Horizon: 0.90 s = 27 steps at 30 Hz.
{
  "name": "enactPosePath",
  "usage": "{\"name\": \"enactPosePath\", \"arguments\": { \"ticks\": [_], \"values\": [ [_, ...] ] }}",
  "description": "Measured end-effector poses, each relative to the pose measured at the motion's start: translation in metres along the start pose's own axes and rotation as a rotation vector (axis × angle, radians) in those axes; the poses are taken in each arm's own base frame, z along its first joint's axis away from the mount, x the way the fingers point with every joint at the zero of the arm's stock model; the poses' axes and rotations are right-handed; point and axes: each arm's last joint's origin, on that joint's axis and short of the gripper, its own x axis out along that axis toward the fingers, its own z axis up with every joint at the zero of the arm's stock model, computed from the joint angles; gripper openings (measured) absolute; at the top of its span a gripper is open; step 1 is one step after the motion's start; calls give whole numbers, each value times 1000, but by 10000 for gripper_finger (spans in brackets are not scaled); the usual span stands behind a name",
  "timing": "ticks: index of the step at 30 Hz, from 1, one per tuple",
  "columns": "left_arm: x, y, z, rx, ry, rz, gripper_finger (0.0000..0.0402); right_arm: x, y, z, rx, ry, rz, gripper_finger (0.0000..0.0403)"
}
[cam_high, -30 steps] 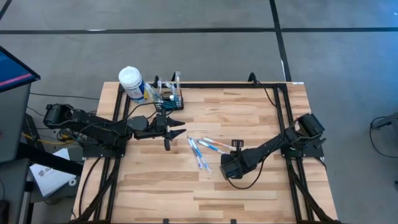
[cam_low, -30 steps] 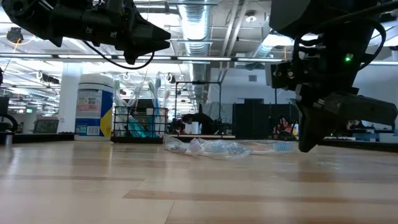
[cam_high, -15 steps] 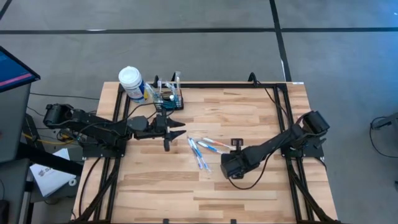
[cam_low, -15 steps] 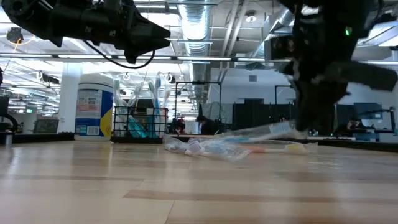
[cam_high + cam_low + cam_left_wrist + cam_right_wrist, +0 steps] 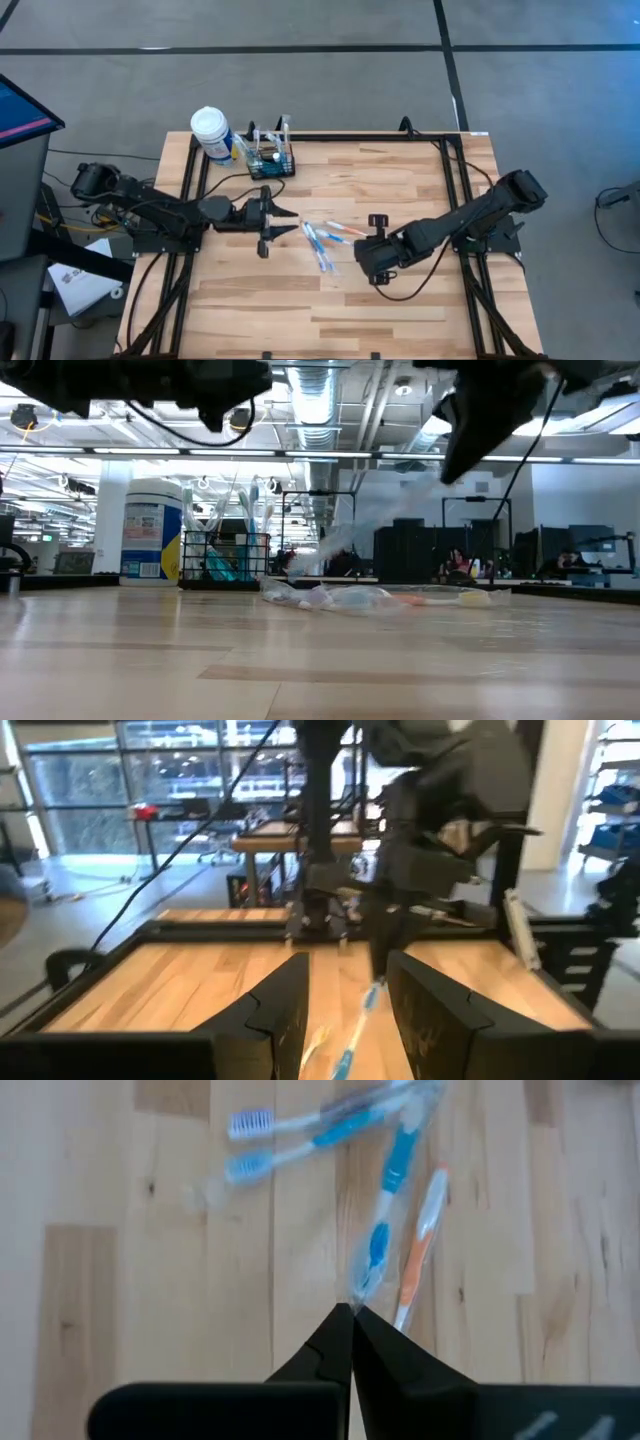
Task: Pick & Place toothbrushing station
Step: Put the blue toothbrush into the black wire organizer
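- Toothbrushing station [image 5: 273, 160], the black mesh caddy, stands in the high view near the table's [image 5: 400, 300] far-left edge, just beside the white-capped bottle [image 5: 211, 131]. My left gripper [image 5: 281, 217] waits at the caddy's 6 o'clock, fingers apart and empty. My right gripper [image 5: 372, 240] is near the middle, at the loose toothbrushes' [image 5: 322, 240] 3 o'clock.
- Low view: one wrapped toothbrush [image 5: 350, 540] hangs tilted above the pile.
- Left wrist view: my own fingers [image 5: 280, 1005] stand apart.
- Right wrist view: my fingers [image 5: 335, 1342] are pinched together on that wrapper's end.
- I judge the pick is made; next I must carry it towards 10 o'clock and hand it to my left gripper.
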Motion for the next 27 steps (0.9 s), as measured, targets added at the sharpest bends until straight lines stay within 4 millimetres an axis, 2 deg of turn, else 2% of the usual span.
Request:
{"name": "enactPosePath", "arguments": {
  "ticks": [3, 8, 15, 22, 27],
  "values": [
    [4, -8, 6, 16, -17, -26, 120, -8, -6, 3, 25, -37, 8, 0],
    [14, -23, 4, 116, 6, -63, 105, -17, -16, 6, 68, -87, 16, 0],
    [46, -38, 1, 172, 61, -46, 97, -21, -28, 8, 100, -106, 8, 0],
    [76, -47, -5, 98, 90, -46, 97, -22, -28, 9, 76, -123, 6, 0],
    [84, -49, -11, 62, 108, -91, 97, -27, -26, 11, 45, -170, -34, 0]
  ]
}}
